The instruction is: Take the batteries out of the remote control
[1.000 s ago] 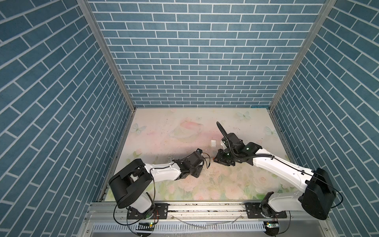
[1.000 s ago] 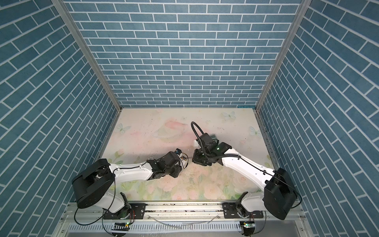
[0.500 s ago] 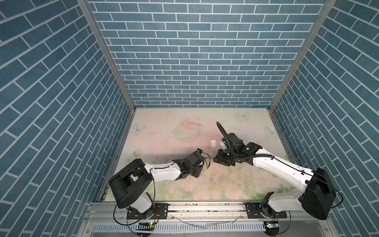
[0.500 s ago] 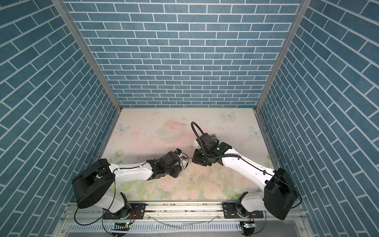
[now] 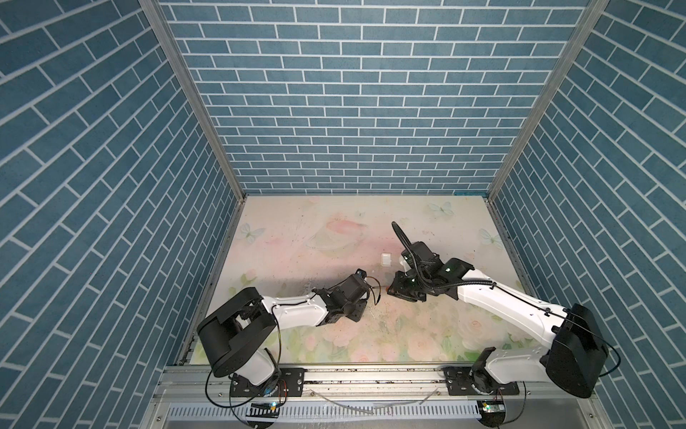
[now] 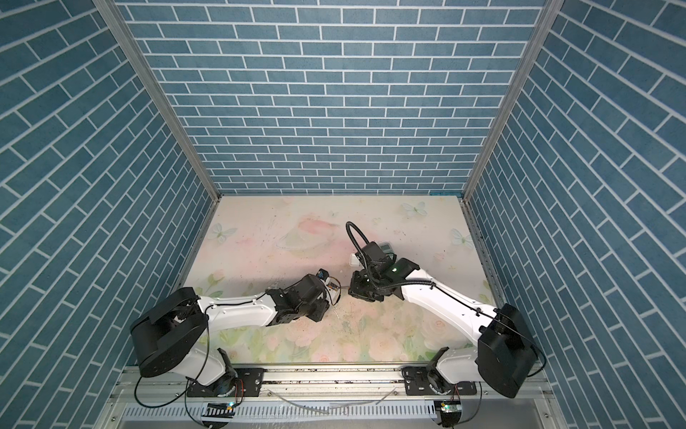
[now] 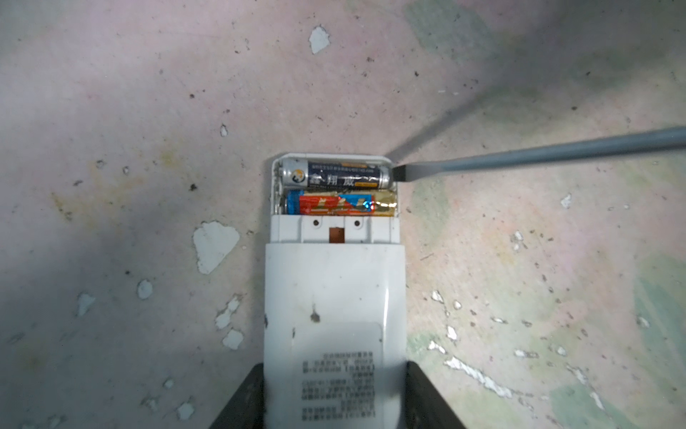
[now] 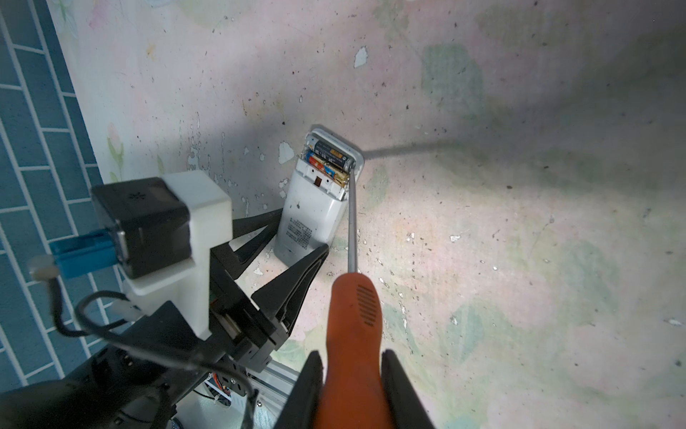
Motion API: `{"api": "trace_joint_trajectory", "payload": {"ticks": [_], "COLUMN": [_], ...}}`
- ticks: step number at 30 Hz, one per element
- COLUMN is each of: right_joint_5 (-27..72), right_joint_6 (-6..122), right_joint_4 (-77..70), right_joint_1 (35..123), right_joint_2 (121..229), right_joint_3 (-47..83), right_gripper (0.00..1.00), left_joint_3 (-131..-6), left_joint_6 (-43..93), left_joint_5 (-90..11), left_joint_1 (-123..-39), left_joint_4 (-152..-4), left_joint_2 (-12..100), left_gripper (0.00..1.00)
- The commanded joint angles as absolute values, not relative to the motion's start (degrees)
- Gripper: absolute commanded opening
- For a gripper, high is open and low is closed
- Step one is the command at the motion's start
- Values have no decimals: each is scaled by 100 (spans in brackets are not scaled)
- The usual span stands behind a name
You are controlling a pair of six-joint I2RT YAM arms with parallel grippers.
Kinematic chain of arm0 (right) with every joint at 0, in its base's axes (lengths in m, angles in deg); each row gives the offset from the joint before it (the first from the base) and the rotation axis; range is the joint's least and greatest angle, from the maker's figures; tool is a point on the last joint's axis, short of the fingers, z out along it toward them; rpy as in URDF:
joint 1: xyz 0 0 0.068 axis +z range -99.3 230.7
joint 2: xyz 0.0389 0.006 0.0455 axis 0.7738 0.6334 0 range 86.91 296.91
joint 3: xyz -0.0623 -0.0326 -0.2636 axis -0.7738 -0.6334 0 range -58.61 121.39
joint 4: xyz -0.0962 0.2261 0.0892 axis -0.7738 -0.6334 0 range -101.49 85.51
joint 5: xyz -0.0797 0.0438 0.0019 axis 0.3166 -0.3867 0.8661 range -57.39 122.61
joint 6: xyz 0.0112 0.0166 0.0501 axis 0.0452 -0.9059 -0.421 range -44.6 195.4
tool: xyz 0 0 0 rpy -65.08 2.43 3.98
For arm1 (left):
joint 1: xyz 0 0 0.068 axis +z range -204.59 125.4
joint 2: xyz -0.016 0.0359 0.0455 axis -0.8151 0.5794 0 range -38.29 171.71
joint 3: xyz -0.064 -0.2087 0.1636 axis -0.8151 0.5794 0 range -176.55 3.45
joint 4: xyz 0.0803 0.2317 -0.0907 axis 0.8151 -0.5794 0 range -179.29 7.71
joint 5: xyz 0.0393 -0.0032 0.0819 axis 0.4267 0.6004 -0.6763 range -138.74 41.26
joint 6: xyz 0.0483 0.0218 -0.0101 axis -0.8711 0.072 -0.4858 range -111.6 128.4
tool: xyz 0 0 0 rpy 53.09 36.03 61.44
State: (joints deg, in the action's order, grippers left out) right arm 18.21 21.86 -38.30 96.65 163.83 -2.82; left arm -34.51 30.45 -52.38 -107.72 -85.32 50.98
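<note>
Firmly, the right gripper pinches the orange screwdriver, its shaft aimed at nine o'clock in both top views, tip touching the dark battery. That and a red-gold battery lie in the open remote control, clamped by the left gripper.

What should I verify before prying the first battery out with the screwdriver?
1. Compartment open, dark battery and red-and-gold battery exposed: ok.
2. Left gripper, jaws clamped on the remote body: ok.
3. Right gripper, jaws shut on the screwdriver handle: ok.
4. Blade tip at the dark battery's end: ok.
5. Tip wedged under that battery: cannot tell.
6. Red-and-gold battery clear of the tip: ok.
</note>
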Motion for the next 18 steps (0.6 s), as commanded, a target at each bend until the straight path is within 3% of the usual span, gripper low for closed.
{"api": "trace_joint_trajectory", "payload": {"ticks": [1,18], "right_joint_5": [1793,1503], "right_joint_6": [2181,2021], "right_joint_4": [-3877,-3006], "right_joint_1": [9649,9658], "right_joint_2": [16398,16554], "right_joint_3": [-444,-557], "right_gripper": [0,0], "left_joint_3": [-3109,-3127], "left_joint_6": [2985,2956], "left_joint_5": [-4270,-4215], "left_joint_1": [-10913,-10917], "left_joint_4": [-9202,-9162], "left_joint_2": [5581,5653], "left_gripper": [5,4]}}
